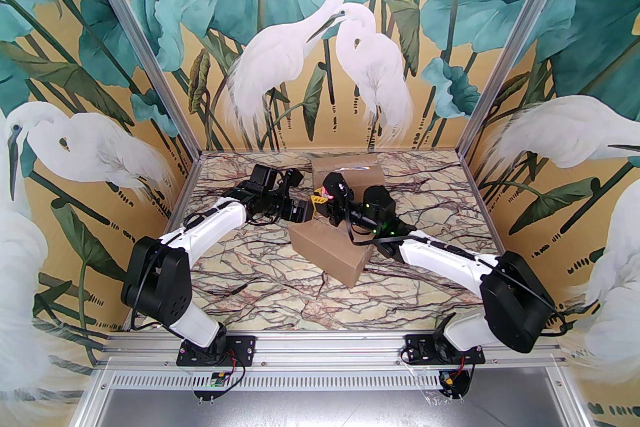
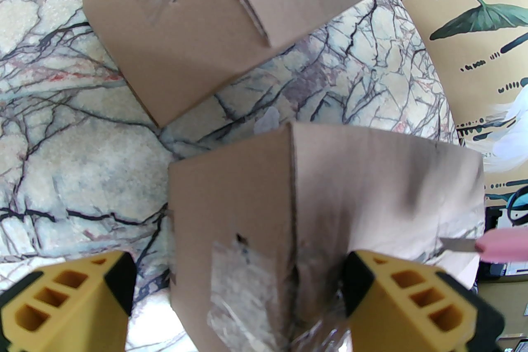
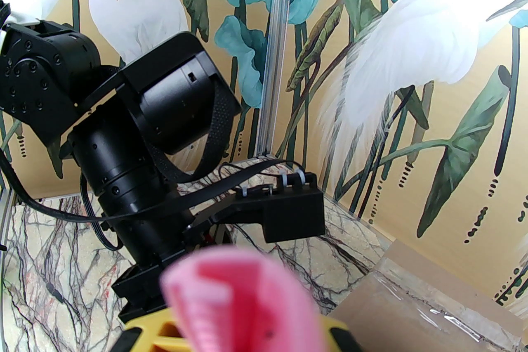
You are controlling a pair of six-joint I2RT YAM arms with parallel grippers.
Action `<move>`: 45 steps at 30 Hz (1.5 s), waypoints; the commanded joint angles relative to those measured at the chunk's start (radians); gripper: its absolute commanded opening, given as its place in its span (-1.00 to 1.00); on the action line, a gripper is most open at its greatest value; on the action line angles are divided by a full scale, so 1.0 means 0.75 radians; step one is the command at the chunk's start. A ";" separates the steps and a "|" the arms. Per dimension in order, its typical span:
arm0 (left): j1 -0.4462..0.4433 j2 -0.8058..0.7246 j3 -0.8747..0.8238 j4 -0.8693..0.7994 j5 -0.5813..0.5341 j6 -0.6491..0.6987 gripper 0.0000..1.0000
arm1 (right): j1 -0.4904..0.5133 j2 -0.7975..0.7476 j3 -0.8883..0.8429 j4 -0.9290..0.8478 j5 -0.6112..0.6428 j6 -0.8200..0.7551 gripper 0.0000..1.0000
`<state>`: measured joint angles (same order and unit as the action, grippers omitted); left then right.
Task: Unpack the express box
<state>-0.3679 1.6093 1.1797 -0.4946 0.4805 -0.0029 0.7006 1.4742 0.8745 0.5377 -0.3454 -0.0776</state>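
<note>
Table (image 1: 280, 295) of veined marble carries two cardboard boxes: near box (image 1: 327, 257) at centre, far box (image 1: 350, 169) by the far wall. Left wrist view reveals left gripper (image 2: 237, 301) spread around one taped box corner. Right wrist view reveals right gripper (image 3: 243, 338) clamped on pink-handled knife (image 3: 235, 292), its blade (image 2: 456, 245) visible from the left wrist.

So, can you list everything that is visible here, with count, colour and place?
boxes: 2, brown cardboard; near box mid-table, far box behind it
tape: several strips, clear, on both boxes
knife: 1, pink handle, in the right hand, blade at the near box
table: 1, veined marble, under everything
left hand: 1, yellow and black, open, either side of the near box's end
right hand: 1, yellow, shut on the knife
</note>
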 commanded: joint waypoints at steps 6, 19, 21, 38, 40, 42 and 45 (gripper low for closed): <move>-0.004 0.024 -0.049 -0.133 -0.133 0.043 0.74 | 0.001 0.028 0.023 0.043 -0.069 0.067 -1.00; -0.005 0.041 -0.049 -0.124 -0.140 0.037 0.74 | 0.001 0.024 -0.017 0.006 -0.069 0.110 -1.00; -0.003 0.040 -0.051 -0.124 -0.140 0.037 0.74 | 0.001 0.027 -0.020 -0.006 -0.064 0.106 -1.00; -0.004 0.043 -0.059 -0.120 -0.174 0.040 0.74 | 0.000 -0.059 -0.083 -0.156 -0.022 0.069 -1.00; -0.003 0.048 -0.059 -0.122 -0.181 0.043 0.74 | 0.002 -0.079 -0.091 -0.174 -0.014 0.066 -1.00; -0.004 0.053 -0.059 -0.124 -0.184 0.043 0.73 | 0.001 -0.099 -0.092 -0.196 -0.012 0.063 -1.00; -0.004 0.060 -0.058 -0.126 -0.188 0.041 0.73 | 0.001 -0.122 -0.100 -0.228 -0.013 0.064 -1.00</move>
<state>-0.3717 1.6093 1.1778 -0.4915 0.4725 -0.0032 0.7006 1.4208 0.8192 0.4446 -0.3580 -0.0273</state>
